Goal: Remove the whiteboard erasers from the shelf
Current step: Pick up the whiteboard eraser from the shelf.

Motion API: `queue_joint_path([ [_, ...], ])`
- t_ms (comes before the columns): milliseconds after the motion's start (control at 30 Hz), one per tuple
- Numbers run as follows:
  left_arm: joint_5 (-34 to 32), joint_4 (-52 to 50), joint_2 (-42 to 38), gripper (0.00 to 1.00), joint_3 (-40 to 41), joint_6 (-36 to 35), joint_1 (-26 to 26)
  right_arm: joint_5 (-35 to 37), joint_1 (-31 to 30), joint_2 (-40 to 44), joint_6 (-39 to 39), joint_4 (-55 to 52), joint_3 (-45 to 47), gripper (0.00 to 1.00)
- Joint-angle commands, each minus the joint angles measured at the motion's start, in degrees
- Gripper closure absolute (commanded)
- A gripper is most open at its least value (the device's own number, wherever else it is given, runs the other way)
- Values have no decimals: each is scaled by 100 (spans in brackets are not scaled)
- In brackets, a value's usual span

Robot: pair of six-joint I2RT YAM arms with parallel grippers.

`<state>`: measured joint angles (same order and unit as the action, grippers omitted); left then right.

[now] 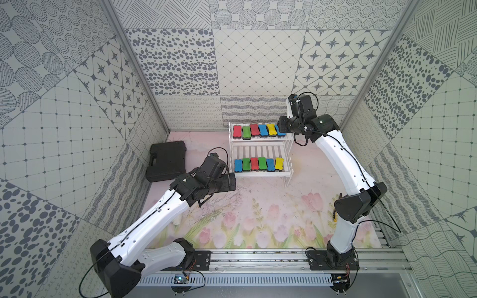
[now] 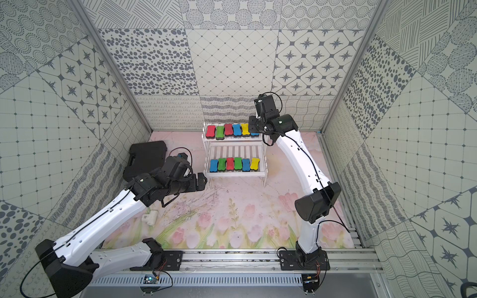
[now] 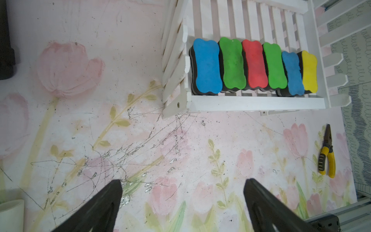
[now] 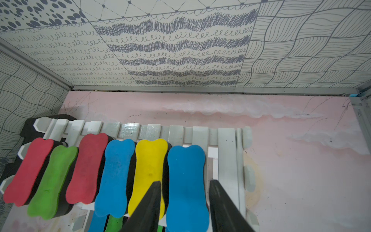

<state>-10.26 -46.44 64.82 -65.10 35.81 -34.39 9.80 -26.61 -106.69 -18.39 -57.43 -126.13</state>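
Nearest, at 6 o'clock, the scuffed, tulip-printed mat (image 1: 258, 219) lies flat. Over it, at about 9 o'clock, hovers the left gripper (image 3: 182, 182), its black tapered fingers spread wide with nothing between them. Only the left wrist view shows the whole of the yellow-handled pliers (image 3: 327, 147), which lie at 4 o'clock; in the top views they are almost entirely hidden. A black moulded plastic case (image 1: 166, 161) sits at 10 o'clock.

Towards 12 o'clock stands the shelf (image 1: 258, 152), white painted slats in two steps on thin legs. All twelve whiteboard erasers (image 1: 254, 163) rest on it, six to a tier, side by side. They are bone-shaped, foam-like blocks with waisted sides and matt coloured tops over dark felt. The near, lower row reads blue, green, red, green, blue, yellow. The far, upper row reads red, green, red, blue, yellow, blue.

The right gripper (image 4: 184, 182) straddles that last blue eraser (image 4: 186, 160). Only the right wrist view shows its fingers close against both sides, and whether they pinch it cannot be told.
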Motion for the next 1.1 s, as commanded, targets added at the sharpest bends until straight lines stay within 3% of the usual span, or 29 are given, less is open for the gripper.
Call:
queue_joint_path([
  [0, 29, 187, 37, 0, 6, -69, 20, 213, -20, -153, 122, -61, -202, 57],
  [800, -7, 195, 114, 0, 103, -136, 40, 437, 188, 122, 159, 22, 567, 59],
  [1067, 30, 187, 40, 1, 41, -95, 59, 462, 7, 145, 190, 28, 225, 44],
])
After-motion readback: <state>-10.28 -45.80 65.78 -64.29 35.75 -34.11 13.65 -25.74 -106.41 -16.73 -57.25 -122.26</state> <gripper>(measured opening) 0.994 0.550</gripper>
